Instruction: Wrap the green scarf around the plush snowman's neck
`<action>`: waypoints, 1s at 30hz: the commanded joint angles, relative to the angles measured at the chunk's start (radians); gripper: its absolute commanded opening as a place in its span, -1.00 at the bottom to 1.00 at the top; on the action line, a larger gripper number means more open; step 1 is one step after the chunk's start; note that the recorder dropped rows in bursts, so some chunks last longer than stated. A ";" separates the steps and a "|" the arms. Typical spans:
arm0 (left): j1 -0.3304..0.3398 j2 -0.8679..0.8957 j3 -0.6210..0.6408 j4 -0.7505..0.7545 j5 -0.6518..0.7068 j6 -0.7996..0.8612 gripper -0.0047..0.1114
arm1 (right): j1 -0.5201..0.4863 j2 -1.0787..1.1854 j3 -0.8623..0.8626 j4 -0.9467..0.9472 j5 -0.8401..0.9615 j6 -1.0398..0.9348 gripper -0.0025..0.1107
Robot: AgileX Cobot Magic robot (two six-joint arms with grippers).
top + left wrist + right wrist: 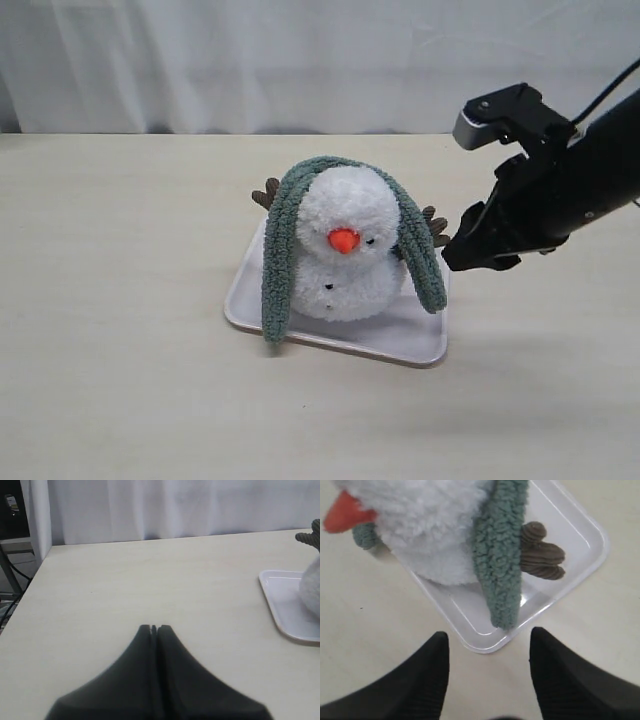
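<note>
Beige table (120, 330), white curtain (250, 60). One tray (410, 345), plush snowman (352, 205), green scarf (278, 260) each. Right gripper (489, 634), snowman's 3 o'clock, spread; left gripper (155, 628) pressed together.

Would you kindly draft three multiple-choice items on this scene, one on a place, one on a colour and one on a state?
1. Where does the green scarf lie? A over the plush snowman's head; B flat on the table; C around the neck.
2. What colour is the nose? A black; B orange-red; C blue.
3. How is the right end effector? A shut on the scarf; B gripping the tray; C open, empty.
Answers: A, its ends hang down both sides of the head; B, plainly orange-red; C, its jaws stand apart with nothing between.
</note>
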 commanded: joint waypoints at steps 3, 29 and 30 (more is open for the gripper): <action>-0.003 -0.002 0.004 0.001 -0.009 -0.002 -0.92 | -0.003 0.038 0.074 0.243 -0.099 -0.269 -0.11; -0.003 -0.002 0.004 0.001 -0.015 -0.002 -0.92 | -0.003 0.239 0.061 0.396 -0.159 -0.398 -0.73; -0.003 -0.002 0.004 0.001 -0.015 -0.002 -0.92 | -0.003 0.230 0.056 0.418 -0.121 -0.429 -0.88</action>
